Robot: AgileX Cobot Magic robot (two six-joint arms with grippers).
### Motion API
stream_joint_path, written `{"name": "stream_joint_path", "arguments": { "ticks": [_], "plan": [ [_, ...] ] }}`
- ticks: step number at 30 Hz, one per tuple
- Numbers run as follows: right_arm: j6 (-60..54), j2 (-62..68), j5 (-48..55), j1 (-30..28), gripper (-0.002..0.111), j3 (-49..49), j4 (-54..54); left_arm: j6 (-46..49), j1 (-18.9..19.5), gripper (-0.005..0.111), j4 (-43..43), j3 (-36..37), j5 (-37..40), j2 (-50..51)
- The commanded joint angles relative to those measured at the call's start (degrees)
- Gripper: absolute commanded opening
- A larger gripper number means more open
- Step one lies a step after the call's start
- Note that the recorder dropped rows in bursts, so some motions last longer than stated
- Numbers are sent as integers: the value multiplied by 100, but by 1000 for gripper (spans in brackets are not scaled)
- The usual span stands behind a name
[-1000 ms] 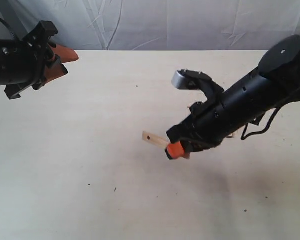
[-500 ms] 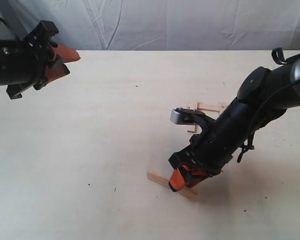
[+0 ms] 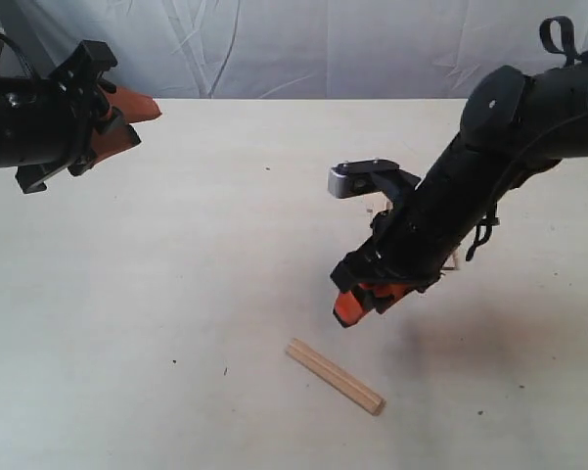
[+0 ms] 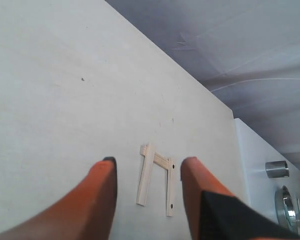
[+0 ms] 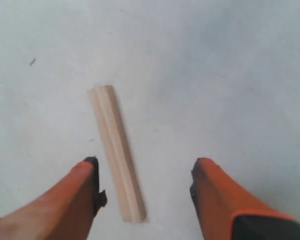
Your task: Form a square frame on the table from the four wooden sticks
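Observation:
One wooden stick (image 3: 335, 375) lies flat and slanted on the table (image 3: 176, 245), alone near the front. My right gripper (image 3: 364, 299) hangs open just above and behind it, holding nothing. In the right wrist view the stick (image 5: 116, 150) lies below the open right gripper (image 5: 146, 164), close to one finger and apart from it. Three more sticks (image 4: 155, 176) form a U shape on the table in the left wrist view. My right arm mostly hides them in the exterior view. My left gripper (image 3: 132, 117) is open and empty, high at the far left.
A wrinkled white cloth backdrop (image 3: 323, 44) hangs behind the table's far edge. The left wrist view shows a white ledge with metal fittings (image 4: 277, 170) beyond the table's side. Small dark specks (image 3: 225, 371) dot the surface.
My right gripper carried the stick down to the front of the table, opened, let it go and rose away. The left arm has not moved.

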Motion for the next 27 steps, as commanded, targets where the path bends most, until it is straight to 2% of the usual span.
{"name": "stream_joint_path", "arguments": {
  "ticks": [1, 7, 9, 27],
  "plan": [
    [290, -25, -34, 575, 54, -7, -365, 53, -1, 42, -64, 36, 48, -7],
    [1551, -26, -399, 1550, 54, -2, -1852, 86, -1, 42, -64, 36, 48, -7],
    [1692, -26, -399, 1747, 54, 33, -2031, 148, -1, 42, -64, 36, 48, -7],
    [1658, 421, -665, 1820, 54, 48, -1357, 185, -1, 42, -124, 36, 39, -7]
  ]
}}
